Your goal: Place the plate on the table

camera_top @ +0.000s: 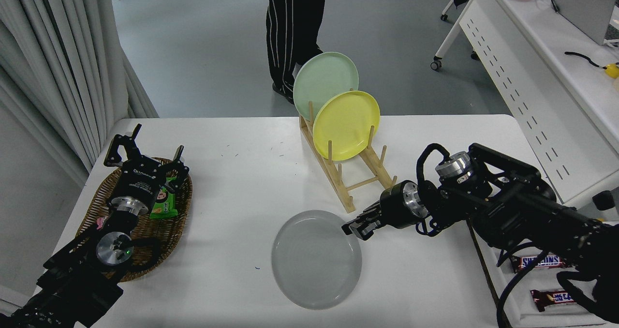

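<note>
Room: grey floor beyond the white surface (232, 183), curtains at the far left, a person's dark-trousered legs (295, 33) behind the wooden rack (355, 173), and a white desk with slotted side panel (527, 100) to the rack's right.

Landmark: the rack stands at the far middle of the surface and holds the yellow plate (346, 125) and the pale green plate (325, 79) upright on edge between its pegs; its nearest slots are free.

Plate: the light grey plate (316, 259) is just on the near side of the rack's front end and apart from it. The gripper is still at its rim, so I judge the task not yet finished.

Right gripper (357, 227): sits at the plate's right rim, just below the rack's near end, reaching in sideways as suits a rim grasp. The view is too dark to say whether its jaws touch the rim.

Left gripper (145, 146): parked well to the rack's left, over a wicker basket (145, 221) holding a green snack packet (163, 204), jaws spread apart and empty.

Next move, as a guess: if the jaws have the rim, lower the plate onto the surface with the right arm, then let go of the rim.
</note>
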